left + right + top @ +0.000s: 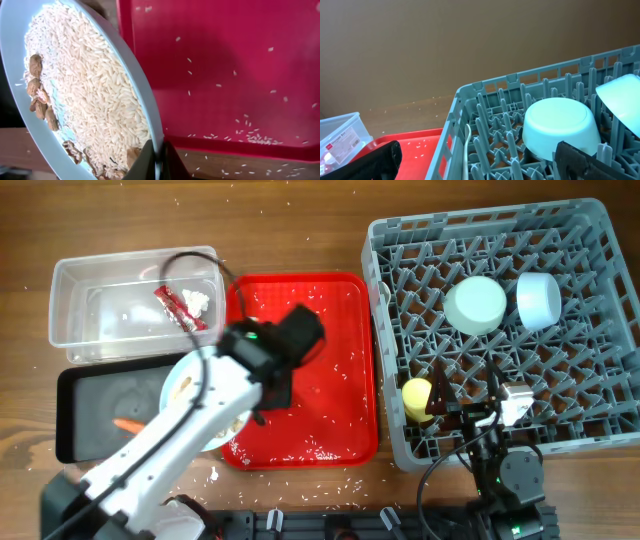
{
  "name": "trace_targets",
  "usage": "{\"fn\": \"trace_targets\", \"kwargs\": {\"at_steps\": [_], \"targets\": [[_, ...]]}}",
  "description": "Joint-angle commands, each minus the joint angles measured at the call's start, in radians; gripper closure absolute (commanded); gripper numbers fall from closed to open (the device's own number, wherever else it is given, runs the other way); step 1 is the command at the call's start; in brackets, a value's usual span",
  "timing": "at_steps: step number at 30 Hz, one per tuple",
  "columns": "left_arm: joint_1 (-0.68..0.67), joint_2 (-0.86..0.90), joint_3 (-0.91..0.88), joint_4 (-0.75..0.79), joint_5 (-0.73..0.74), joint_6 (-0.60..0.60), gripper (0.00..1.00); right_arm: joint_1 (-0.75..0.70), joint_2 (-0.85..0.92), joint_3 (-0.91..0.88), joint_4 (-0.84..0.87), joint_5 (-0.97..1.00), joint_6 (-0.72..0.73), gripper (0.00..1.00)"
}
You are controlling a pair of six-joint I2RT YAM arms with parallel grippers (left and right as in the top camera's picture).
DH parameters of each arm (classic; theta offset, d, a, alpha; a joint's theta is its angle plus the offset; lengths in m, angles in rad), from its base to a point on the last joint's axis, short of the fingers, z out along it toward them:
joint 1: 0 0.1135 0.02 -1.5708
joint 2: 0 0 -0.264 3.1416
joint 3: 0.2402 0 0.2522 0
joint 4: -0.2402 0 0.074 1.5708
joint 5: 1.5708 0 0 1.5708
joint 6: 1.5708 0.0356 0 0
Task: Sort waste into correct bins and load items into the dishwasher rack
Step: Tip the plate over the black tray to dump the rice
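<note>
My left gripper [159, 165] is shut on the rim of the pale-blue plate [145, 107], held tilted over the black tray [85, 405] and the red tray's left edge. The plate [185, 380] carries beige rice [95, 85] and brown food scraps [37, 90]. An orange carrot piece [127, 424] lies in the black tray. The clear tub [90, 300] holds the red wrapper [172, 305] and white tissue [196, 301]. The grey rack [600, 240] holds the mint-green bowl [475, 304], light-blue bowl [538, 299], yellow cup [417, 397] and white spoon [467, 150]. My right gripper [475, 160] is open above the rack.
The flat red tray [320, 400] lies between the bins and the rack, sprinkled with rice grains. Loose rice also lies on the wooden table [300, 220] around it. My left arm [180, 440] crosses the black tray and the red tray's corner.
</note>
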Motion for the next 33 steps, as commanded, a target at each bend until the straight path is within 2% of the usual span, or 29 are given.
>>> {"fn": "trace_targets", "kwargs": {"at_steps": [1, 5, 9, 12, 15, 20, 25, 28, 33], "targets": [[0.15, -0.133, -0.012, 0.044, 0.111, 0.139, 0.96, -0.005, -0.008, -0.001, 0.003, 0.01, 0.008, 0.0], [0.396, -0.229, -0.069, 0.14, 0.352, 0.348, 0.96, -0.005, -0.008, -0.001, 0.003, 0.01, 0.008, 0.0], [0.599, -0.259, -0.128, 0.219, 0.523, 0.511, 0.96, -0.005, -0.008, -0.001, 0.003, 0.01, 0.008, 0.0], [0.726, -0.258, -0.142, 0.243, 0.619, 0.59, 0.96, -0.005, -0.008, -0.001, 0.003, 0.01, 0.008, 0.0], [0.866, -0.259, -0.143, 0.234, 0.784, 0.686, 0.96, -0.005, -0.008, -0.001, 0.003, 0.01, 0.008, 0.0], [1.064, -0.259, -0.143, 0.149, 1.075, 0.821, 0.96, -0.005, -0.008, -0.001, 0.003, 0.01, 0.008, 0.0], [1.346, -0.259, -0.144, -0.029, 1.41, 1.122, 0.96, -0.005, -0.008, -0.001, 0.003, 0.01, 0.008, 0.0], [1.527, -0.258, -0.151, -0.114, 1.452, 1.236, 0.96, -0.005, -0.008, -0.001, 0.003, 0.01, 0.008, 0.0], [1.605, -0.258, -0.151, -0.198, 1.548, 1.392, 0.96, -0.005, -0.008, -0.001, 0.003, 0.01, 0.008, 0.0]]}}
